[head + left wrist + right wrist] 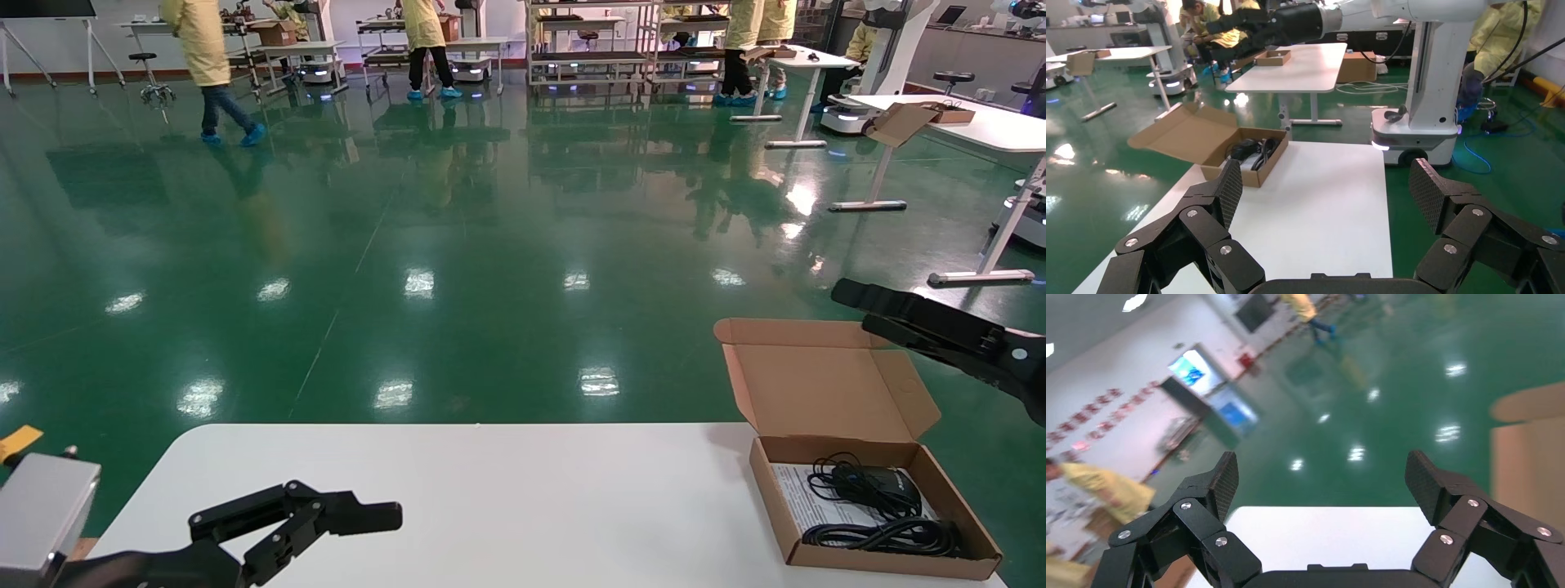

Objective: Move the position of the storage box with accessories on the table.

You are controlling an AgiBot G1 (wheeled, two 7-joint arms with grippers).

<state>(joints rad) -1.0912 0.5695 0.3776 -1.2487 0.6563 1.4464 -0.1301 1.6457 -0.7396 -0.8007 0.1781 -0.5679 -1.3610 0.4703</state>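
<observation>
While the box [874, 510] sits open at the worktop's [490, 490] right far corner, both pincers hang spread and empty.

Its lid [825, 384] leans back past the worktop edge; inside lie a black device [887, 483] with coiled cable [891, 535] on a printed sheet [805, 490]. The right pincer [854, 306] hovers above and just right of the lid. The left pincer [384, 516] is low over the worktop's near left, well apart from the box.

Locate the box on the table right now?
In the head view the box sits at the table's far right corner, lid open, cable inside. The right claw hovers above its lid; the left claw is across the table.
</observation>
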